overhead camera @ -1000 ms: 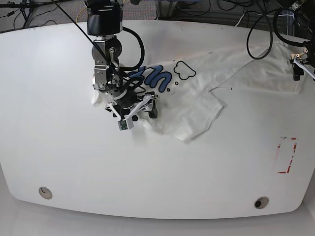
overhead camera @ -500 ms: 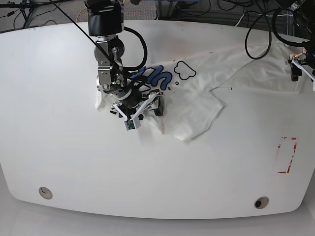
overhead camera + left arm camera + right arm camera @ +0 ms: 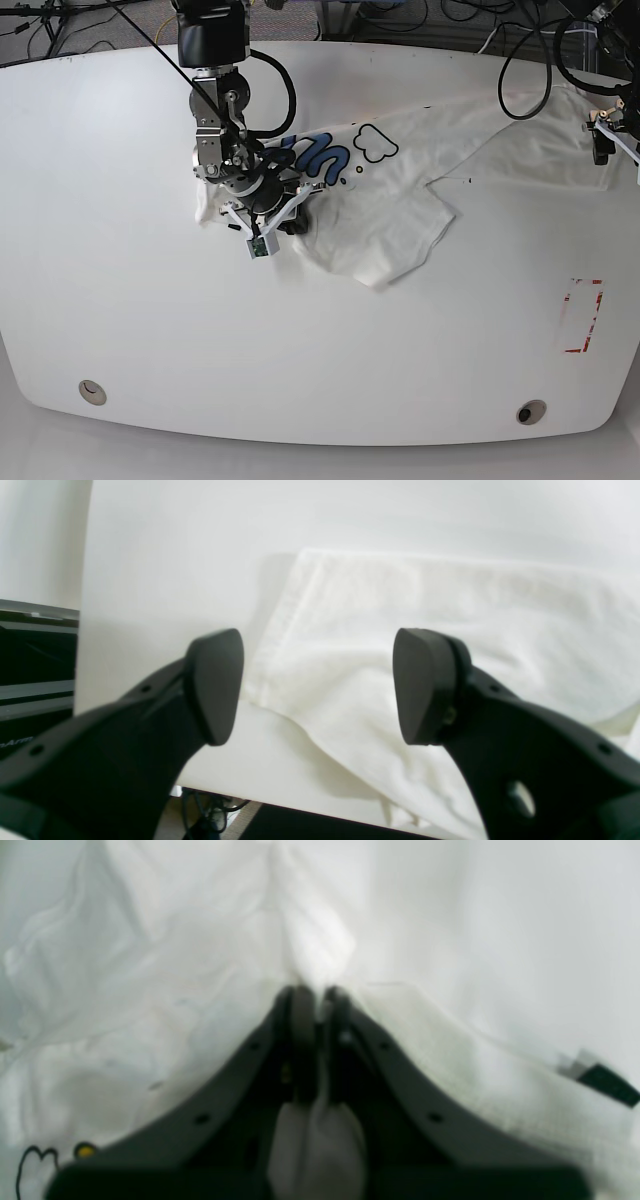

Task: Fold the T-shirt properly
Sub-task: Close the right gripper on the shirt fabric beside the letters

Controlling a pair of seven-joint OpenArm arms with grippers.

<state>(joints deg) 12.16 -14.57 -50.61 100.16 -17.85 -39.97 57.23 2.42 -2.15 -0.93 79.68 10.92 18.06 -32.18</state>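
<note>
The white T-shirt [image 3: 400, 225] lies crumpled across the table, with blue letters [image 3: 320, 157] and a cloud print [image 3: 375, 143] facing up. My right gripper [image 3: 297, 212] is on the shirt's left part, shut on a raised fold of white cloth [image 3: 320, 955]. A cloud outline and a yellow dot [image 3: 84, 1150] show at the lower left of the right wrist view. My left gripper [image 3: 320, 685] is open and empty, well above the shirt's hemmed edge [image 3: 280, 625] near the table edge. In the base view it [image 3: 601, 140] is at the far right.
The white table [image 3: 120, 280] has a red-marked rectangle [image 3: 583, 316] at the right and two round holes [image 3: 92, 391] [image 3: 531, 411] near the front edge. Black cables [image 3: 530, 70] hang over the back right. The table's side edge [image 3: 85, 605] is close to my left gripper.
My right gripper closed on the cloth, and the fold under it shifted. The left arm has not moved.
</note>
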